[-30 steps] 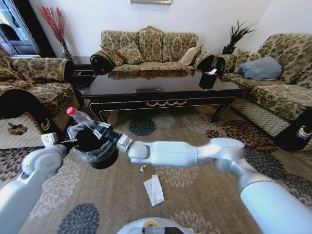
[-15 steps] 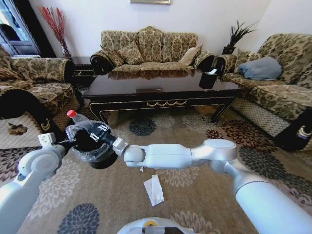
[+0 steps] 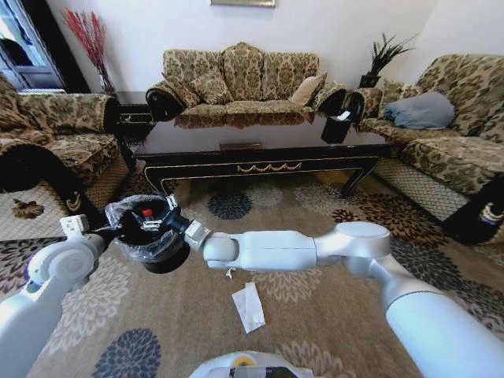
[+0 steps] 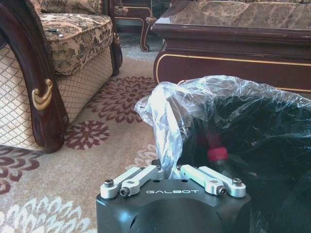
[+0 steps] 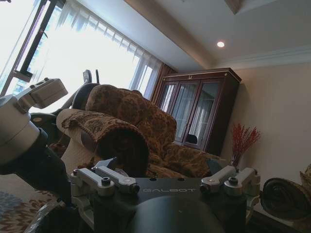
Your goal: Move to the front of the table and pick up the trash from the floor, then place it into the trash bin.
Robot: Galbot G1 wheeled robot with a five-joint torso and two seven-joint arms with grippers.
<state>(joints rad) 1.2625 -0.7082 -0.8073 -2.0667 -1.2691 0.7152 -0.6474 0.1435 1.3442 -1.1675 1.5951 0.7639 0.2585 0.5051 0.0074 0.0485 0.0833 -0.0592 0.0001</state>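
The trash bin (image 3: 157, 250) stands on the floor (image 3: 315, 315), black and lined with a crinkly clear bag (image 4: 194, 104). My left gripper (image 4: 167, 169) is shut on the bag's rim at the bin's left side (image 3: 110, 230). A clear bottle with a red cap (image 3: 146, 213) lies inside the bin, its cap (image 4: 217, 154) pointing up. My right gripper (image 3: 161, 220) hovers over the bin's mouth, jaws spread apart and empty. A folded white paper (image 3: 249, 305) and a tiny white scrap (image 3: 230, 273) lie on the carpet. The table (image 3: 260, 164) stands beyond the bin.
A patterned armchair (image 3: 55, 134) with dark wooden arms (image 4: 34, 87) stands close to the bin's left. Another sofa (image 3: 453, 146) is on the right and one (image 3: 240, 79) sits behind the table. A black holder (image 3: 337, 126) sits on the table's right end.
My right gripper came down over the bin with the bottle and let it go. The bottle now sits inside the bin. The left arm kept its hold on the bag.
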